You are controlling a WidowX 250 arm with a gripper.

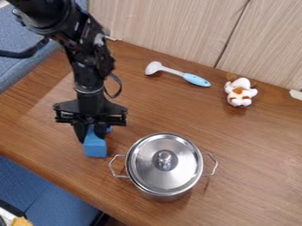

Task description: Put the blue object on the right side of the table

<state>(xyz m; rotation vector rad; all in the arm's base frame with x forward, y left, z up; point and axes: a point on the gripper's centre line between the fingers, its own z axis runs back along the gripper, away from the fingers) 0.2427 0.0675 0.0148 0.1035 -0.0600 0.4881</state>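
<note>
Fingers (80, 132) of the black gripper (92, 137) are pinching the blue block (95, 146) by its upper part, one on either side, and from where I'm standing its broader lower end sticks out below them, over the left part of the brown table (254, 145). Whether its underside meets the wood I can't tell. A small extra bit of blue peeks out just beside the right-hand finger. Right of the fingers and nearer to me sits a shiny metal pot (162, 194), its lid (150, 152) on and a round knob (165, 160) on top; the closer of its two wire handles reaches toward the block, near its lower end. Off beyond the fingers, to the right and toward the wall (171, 26), lies a utensil with a pale rounded head and a light-blue handle (196, 80), the head being the end nearer the fingers. Farther right along that same side, well apart from them, is a little white toy (239, 94) with orange-brown patches. Above the fingers the black arm (88, 66) slants up and left. Down past the table's edge, nearer to me than the fingers, there's blue upholstery (53, 190).
</note>
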